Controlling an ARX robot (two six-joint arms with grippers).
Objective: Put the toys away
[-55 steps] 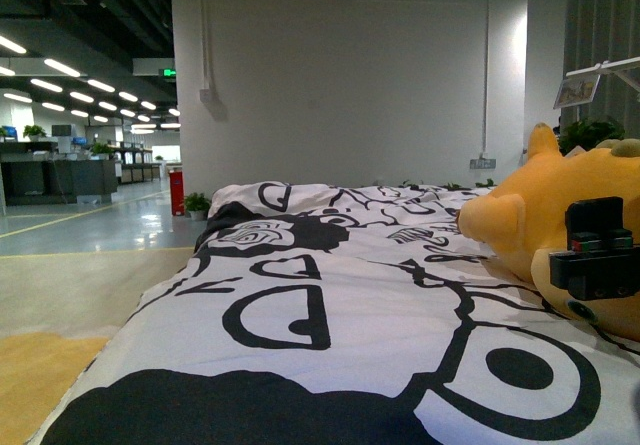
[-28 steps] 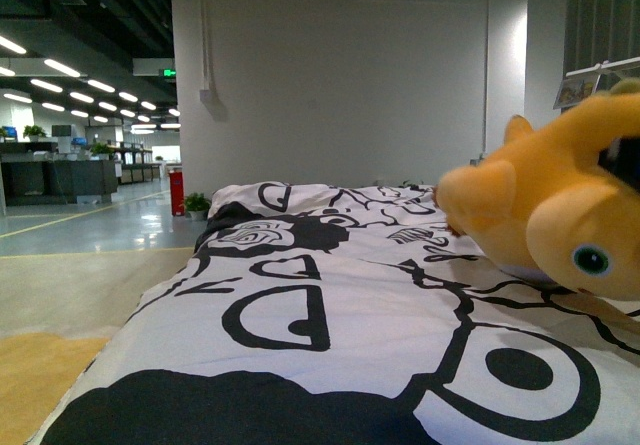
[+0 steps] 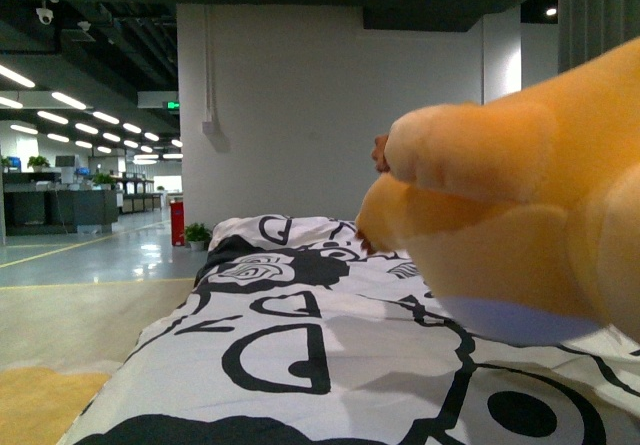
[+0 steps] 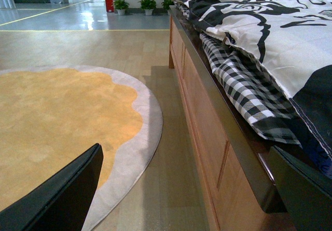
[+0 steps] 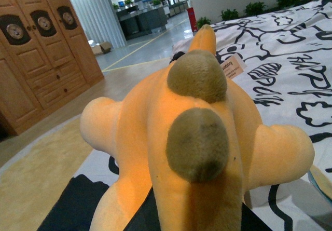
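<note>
The orange-yellow plush animal (image 3: 520,215) hangs above the black-and-white bed cover (image 3: 300,315), close to the front camera, and fills the right of that view. In the right wrist view the plush animal (image 5: 181,111) shows two olive-brown patches and a paper tag (image 5: 232,65). My right gripper (image 5: 194,218) is shut on it, its fingers mostly hidden under the plush. My left gripper (image 4: 184,200) is open and holds nothing. It hangs low over the floor beside the bed's wooden side (image 4: 207,132). Neither gripper shows in the front view.
A round yellow rug (image 4: 57,122) with a pale border lies on the floor left of the bed. A checked sheet (image 4: 249,85) hangs over the bed's edge under the cover. A wooden wardrobe (image 5: 36,49) stands beyond the rug. A white wall (image 3: 290,115) rises behind the bed.
The plush has left the bed cover, risen and come much closer to the front camera. Its eye and the gripper on it no longer show there.
</note>
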